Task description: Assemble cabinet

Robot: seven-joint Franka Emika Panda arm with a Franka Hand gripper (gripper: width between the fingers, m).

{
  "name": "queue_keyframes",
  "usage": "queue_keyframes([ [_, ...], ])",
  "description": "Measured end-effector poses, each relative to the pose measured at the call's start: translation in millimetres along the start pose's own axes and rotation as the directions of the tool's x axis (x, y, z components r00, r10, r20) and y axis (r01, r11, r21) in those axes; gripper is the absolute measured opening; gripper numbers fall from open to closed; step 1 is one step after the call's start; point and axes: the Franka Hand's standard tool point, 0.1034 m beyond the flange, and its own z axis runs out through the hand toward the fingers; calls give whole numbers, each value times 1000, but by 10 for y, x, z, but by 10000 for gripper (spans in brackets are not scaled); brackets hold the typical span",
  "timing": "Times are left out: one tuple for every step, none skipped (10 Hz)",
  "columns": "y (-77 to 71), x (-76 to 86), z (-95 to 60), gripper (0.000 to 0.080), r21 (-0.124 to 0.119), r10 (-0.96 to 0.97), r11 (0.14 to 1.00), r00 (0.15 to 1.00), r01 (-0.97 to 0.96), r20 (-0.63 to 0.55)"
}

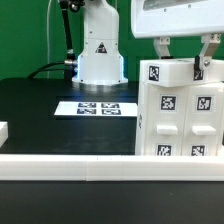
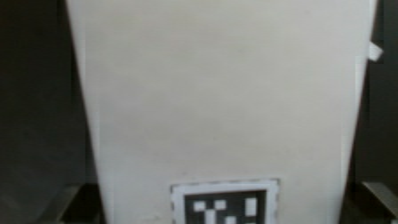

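Gripping the white cabinet (image 1: 180, 112) across its top edge, the gripper (image 1: 182, 66) is closed on its panel.

Cabinet (image 1: 180, 110) is blocking the exterior view's right side, gripper (image 1: 182, 62) sitting astride its top. White rail (image 1: 70, 167) is fencing the near table (image 1: 40, 115) edge. Marker board (image 1: 97, 107) is lying flat mid-table, passable overhead. Robot base (image 1: 100, 50) is standing behind.
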Motion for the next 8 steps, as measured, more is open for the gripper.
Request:
queue_keyframes([
  [-3,-7,1,560,3,96,995,995,-96,8],
  [-9,-16,1,560,6,206,979,978,-206,16],
  [-15,-24,1,560,7,324,946,946,-325,29],
  [-23,-25,2,560,10,410,912,911,-411,38],
  [-37,-25,-2,560,13,494,869,868,-495,45],
  [-45,-23,-8,560,13,560,827,827,-562,49],
  [-49,-17,-16,560,10,622,782,781,-623,53],
  [-49,-11,-25,560,6,666,745,744,-667,57],
])
